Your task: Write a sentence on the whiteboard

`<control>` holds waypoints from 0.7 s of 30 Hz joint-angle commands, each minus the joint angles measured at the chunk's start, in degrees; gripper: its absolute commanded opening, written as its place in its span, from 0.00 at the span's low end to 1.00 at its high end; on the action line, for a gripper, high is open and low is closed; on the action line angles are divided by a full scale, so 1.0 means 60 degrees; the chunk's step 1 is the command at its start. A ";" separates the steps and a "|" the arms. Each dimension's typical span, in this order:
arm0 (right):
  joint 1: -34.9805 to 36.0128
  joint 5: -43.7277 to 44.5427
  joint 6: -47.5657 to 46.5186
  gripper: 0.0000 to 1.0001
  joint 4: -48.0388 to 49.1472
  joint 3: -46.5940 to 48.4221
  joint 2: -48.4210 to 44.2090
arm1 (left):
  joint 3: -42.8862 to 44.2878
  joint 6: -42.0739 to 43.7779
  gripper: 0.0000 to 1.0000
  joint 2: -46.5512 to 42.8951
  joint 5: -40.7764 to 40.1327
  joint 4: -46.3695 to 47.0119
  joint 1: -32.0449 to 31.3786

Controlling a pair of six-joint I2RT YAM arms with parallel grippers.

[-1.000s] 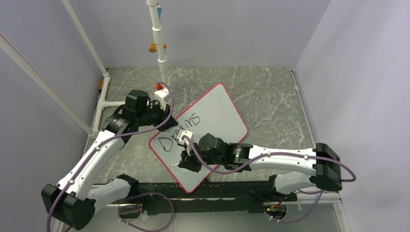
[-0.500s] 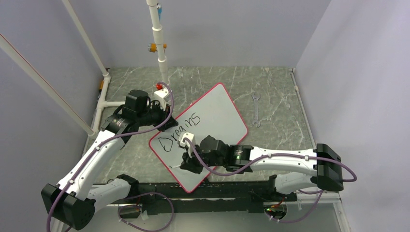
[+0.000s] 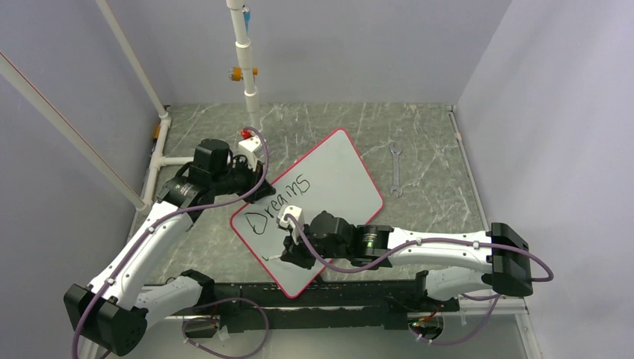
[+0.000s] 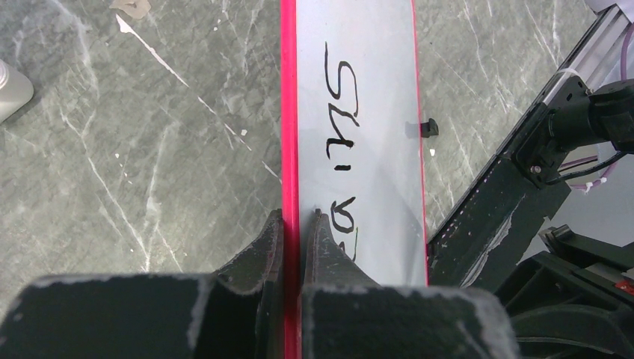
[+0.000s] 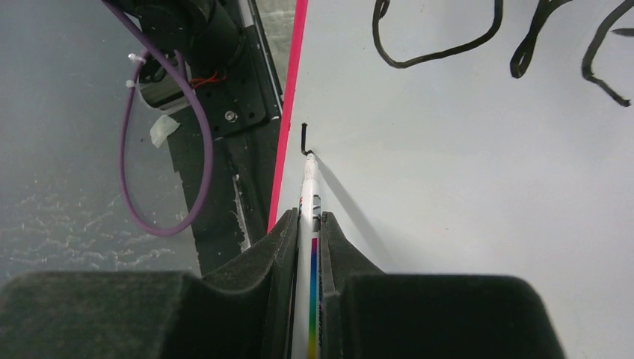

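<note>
The whiteboard (image 3: 340, 176) lies slantwise on the marbled table (image 3: 426, 142), and the sentence (image 3: 278, 203) on it reads only "Dreams" in black marker, with a wrench (image 3: 395, 170) lying apart to its right. The left gripper (image 4: 294, 218) is clamped on the board's red rim beside that word. The right gripper (image 5: 308, 217) is clenched on a white marker (image 5: 309, 187) with a rainbow stripe, whose tip touches the board at a short black stroke near the rim; no brand is legible.
</note>
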 commanded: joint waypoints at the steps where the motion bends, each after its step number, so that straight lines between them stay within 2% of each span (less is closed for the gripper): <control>1: -0.0011 0.0983 -0.0171 0.00 0.0001 0.0586 0.0090 | -0.0117 0.0704 0.00 -0.0206 -0.1198 0.0102 0.0026; 12: -0.0019 0.1423 -0.0307 0.00 -0.0113 0.0973 0.0268 | -0.0110 0.0717 0.00 -0.0229 -0.1182 0.0104 0.0014; 21: -0.0016 0.1150 0.0099 0.00 -0.0114 0.0231 -0.0091 | -0.0114 0.0721 0.00 -0.0248 -0.1194 0.0104 0.0018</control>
